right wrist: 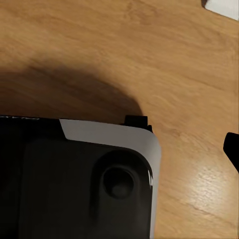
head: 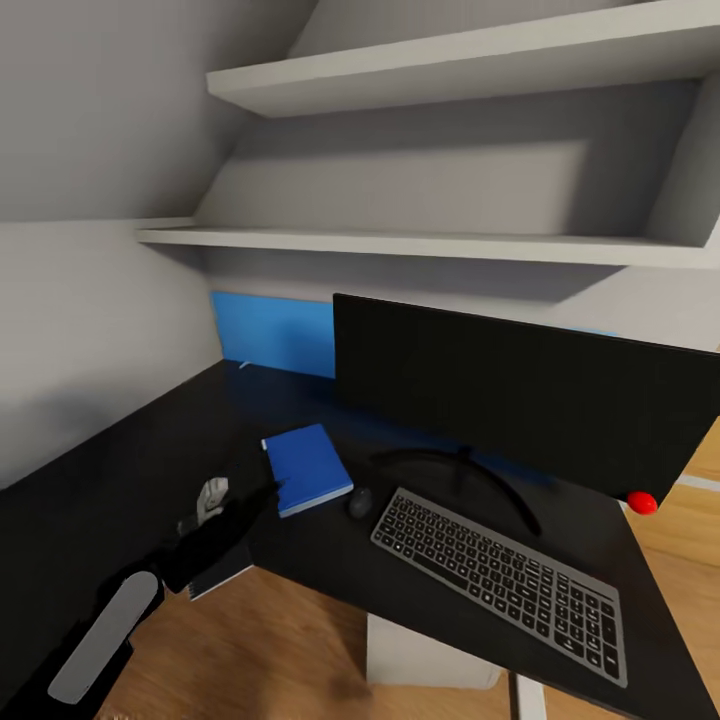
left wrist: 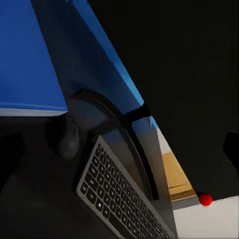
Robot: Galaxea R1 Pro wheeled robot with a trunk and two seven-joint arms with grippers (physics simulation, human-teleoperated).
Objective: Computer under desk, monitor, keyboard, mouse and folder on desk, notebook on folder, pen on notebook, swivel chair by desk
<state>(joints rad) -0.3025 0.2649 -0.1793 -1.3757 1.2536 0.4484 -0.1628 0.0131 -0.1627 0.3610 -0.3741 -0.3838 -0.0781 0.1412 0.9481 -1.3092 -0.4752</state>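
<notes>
One monitor (head: 520,400), upright on the right part of the black desk (head: 130,450). Long axis left to right, left end farther off, right end nearer; black screen facing the near side; one red dot (head: 641,502) at the lower right corner; curved black stand (head: 500,480) reaching toward the keyboard.

One keyboard (head: 500,580), flat on the desk just in front of the stand. Long axis roughly in line with the monitor's, left end beside the mouse, right end nearest and close to the desk's edge; seen also in the left wrist view (left wrist: 119,199).

One mouse (head: 360,502), small and black, between the folder and the keyboard's left end, just beside both. Heading too small to tell.

One folder (head: 307,468), bright blue, flat on the desk left of the mouse. Long axis near to far, turned a little to the left at the far end; pale page edge along the near side.

Left gripper (head: 245,500) low over the desk, just left of the folder's near corner, pointing right toward it. Fingers (left wrist: 232,145) at the borders of the wrist view, spread apart, clamping nothing.

Right gripper's fingertip (right wrist: 232,148) over wooden floor (right wrist: 164,59); apart or together, cannot tell.

Behind the desk, one blue wall panel (head: 270,335); above, two white shelves (head: 400,245).
</notes>
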